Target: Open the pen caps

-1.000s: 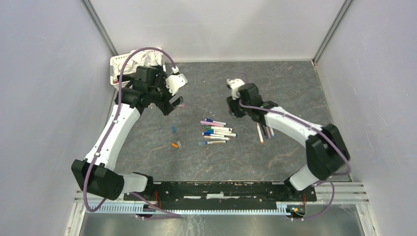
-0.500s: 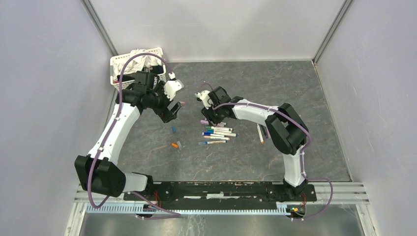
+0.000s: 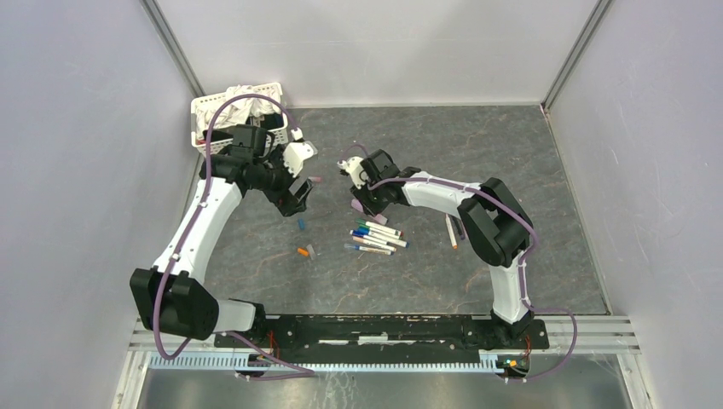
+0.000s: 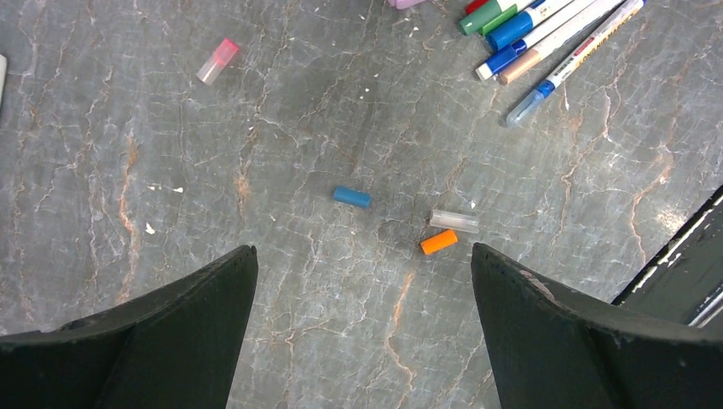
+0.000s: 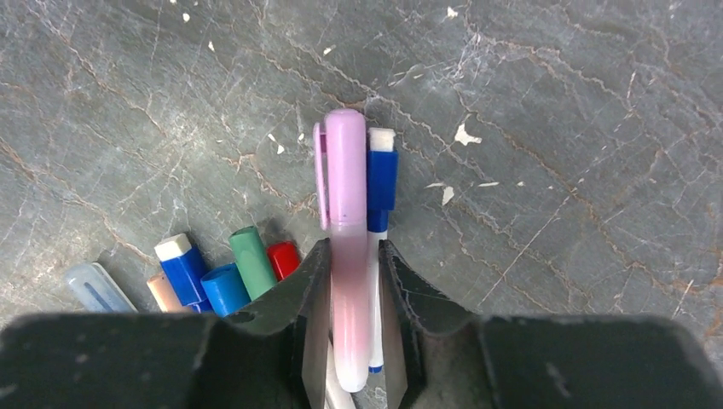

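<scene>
Pen cap [image 5: 345, 162], pink, tops pen [image 5: 349, 341] pinched in right tool [image 5: 351, 256], clear wrist-side.

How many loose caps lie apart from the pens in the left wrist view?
4: pink translucent plastic cap upper left; blue plastic cap in the middle; clear plastic cap and orange plastic cap right of it. Others may be hidden.

Left arm [image 3: 200, 226] and right arm [image 3: 435, 189] on black rail [image 3: 384, 328], white links, black joints, purple cables [image 3: 253, 96] trailing each, dark wedge-shaped fingers [image 4: 162, 349]
</scene>
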You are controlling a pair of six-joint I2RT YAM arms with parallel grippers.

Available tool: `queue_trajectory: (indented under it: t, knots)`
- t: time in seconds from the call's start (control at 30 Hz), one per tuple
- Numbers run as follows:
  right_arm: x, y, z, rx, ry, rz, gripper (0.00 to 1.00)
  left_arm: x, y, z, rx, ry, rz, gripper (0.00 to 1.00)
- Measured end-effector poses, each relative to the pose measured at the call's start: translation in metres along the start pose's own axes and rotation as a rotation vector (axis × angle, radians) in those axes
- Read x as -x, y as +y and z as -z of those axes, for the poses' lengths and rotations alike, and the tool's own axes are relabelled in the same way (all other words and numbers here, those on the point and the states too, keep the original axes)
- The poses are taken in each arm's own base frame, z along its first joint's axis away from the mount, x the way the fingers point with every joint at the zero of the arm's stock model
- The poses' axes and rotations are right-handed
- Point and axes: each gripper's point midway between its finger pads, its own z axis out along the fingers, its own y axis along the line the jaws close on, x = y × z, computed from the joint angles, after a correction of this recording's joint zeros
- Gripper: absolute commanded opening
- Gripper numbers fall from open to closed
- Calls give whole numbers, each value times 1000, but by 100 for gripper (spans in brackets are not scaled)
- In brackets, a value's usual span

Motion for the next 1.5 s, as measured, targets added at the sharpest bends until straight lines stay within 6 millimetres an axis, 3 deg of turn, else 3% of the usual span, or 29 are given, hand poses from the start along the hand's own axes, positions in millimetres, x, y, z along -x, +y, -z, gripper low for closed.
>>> queue_trajectory:
  t: [0.17,0.37,0.5,0.63,0.83,0.93,1.27,1.5]
  knots:
    - [3,-4,1,-14,-2,10,17,-1,-2,-2,-16,3,6,100]
    - [1,-10,2,-25,0,7,0,-1,-8,-4,-49,-1,12,100]
    - [2,-13,9,-16,-8,-2,0,0,-17,-5,-99,-21,-3,100]
    - [10,-6,31,35,-55,-9,0,-3,-32,-9,-177,-40,-28,100]
    - [44,36,83,263,-212,0,0,-1,-58,-4,-308,-103,-116,100]
    - [46,68,105,411,-253,14,0,3,-69,1,-357,-146,-157,100]
    - [42,149,133,700,-243,101,0,8,-108,9,-552,-232,-204,100]
    - [53,173,148,762,-260,148,0,-2,-135,9,-663,-227,-200,95]
